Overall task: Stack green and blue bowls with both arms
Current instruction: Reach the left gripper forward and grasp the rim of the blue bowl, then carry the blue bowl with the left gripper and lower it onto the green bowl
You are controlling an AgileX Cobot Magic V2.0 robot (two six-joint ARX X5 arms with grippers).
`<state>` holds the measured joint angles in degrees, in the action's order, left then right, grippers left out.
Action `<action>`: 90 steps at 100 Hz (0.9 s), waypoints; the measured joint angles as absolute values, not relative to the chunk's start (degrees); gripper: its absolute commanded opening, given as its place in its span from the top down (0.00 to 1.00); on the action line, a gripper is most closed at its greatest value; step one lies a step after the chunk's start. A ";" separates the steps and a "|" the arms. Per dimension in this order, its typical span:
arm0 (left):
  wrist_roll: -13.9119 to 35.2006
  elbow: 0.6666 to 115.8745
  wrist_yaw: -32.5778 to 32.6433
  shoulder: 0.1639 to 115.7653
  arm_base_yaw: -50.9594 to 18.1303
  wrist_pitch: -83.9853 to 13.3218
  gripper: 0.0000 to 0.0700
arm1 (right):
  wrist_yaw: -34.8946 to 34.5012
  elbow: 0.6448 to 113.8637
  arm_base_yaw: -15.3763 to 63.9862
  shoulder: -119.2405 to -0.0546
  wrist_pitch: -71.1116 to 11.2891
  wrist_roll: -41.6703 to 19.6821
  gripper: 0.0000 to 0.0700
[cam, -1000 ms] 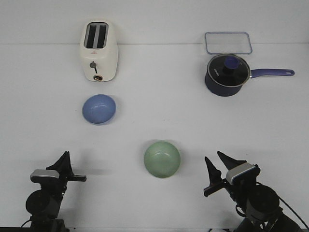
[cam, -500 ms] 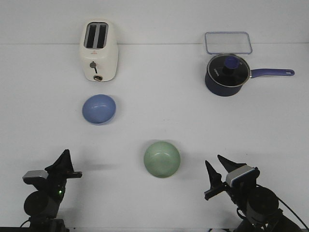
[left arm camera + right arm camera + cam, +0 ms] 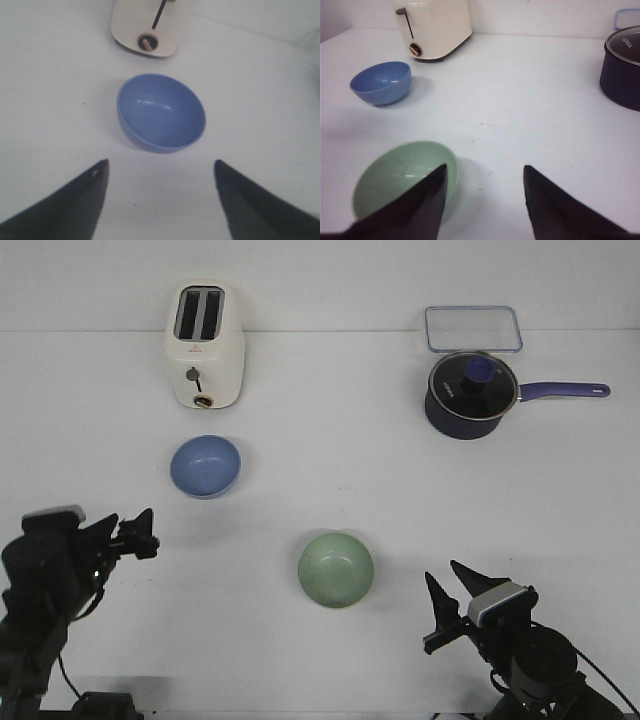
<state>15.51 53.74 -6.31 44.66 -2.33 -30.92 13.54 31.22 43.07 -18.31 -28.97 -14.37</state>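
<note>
We see the blue bowl [image 3: 161,114] straight ahead of the left gripper [image 3: 160,200], between the lines of its spread fingers [image 3: 80,200] but apart from them, empty on the worktop [image 3: 330,440]. The green bowl [image 3: 402,177] lies beside the right gripper [image 3: 485,205], its rim partly behind one of those spread fingers [image 3: 427,205].

Both bowls are smooth and round, so a pinch on the rim could slip or tip the bowl, and a low approach might shove it toward the toaster [image 3: 147,25] beyond.

The toaster is cut off there, and both left fingertips show inside the frame; probably neither touches anything.
</note>
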 measured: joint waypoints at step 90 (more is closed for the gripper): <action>11.49 71.85 -6.15 98.43 -2.39 -24.05 0.91 | 13.72 31.22 43.07 -18.31 -28.97 -14.37 0.55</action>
<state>11.49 71.85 -6.15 98.43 -2.39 -24.05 13.72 31.22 43.07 -18.31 -28.97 -14.37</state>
